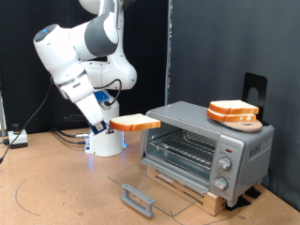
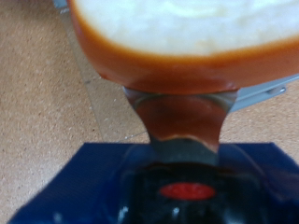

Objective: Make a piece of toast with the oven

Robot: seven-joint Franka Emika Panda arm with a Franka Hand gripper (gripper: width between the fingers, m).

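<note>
You had the gripper (image 1: 96,123) with its jaws closed on the toast (image 1: 136,122), held flat in the air just off the oven (image 1: 208,145) on the exterior view's left, well above rack height. To do this step well, you were to keep the slice level and square to the opening, clear of the lowered glass door (image 1: 150,183). The oven cavity showed only its wire rack (image 1: 183,146); the other slices (image 1: 232,111) sat on a board atop the oven.
</note>
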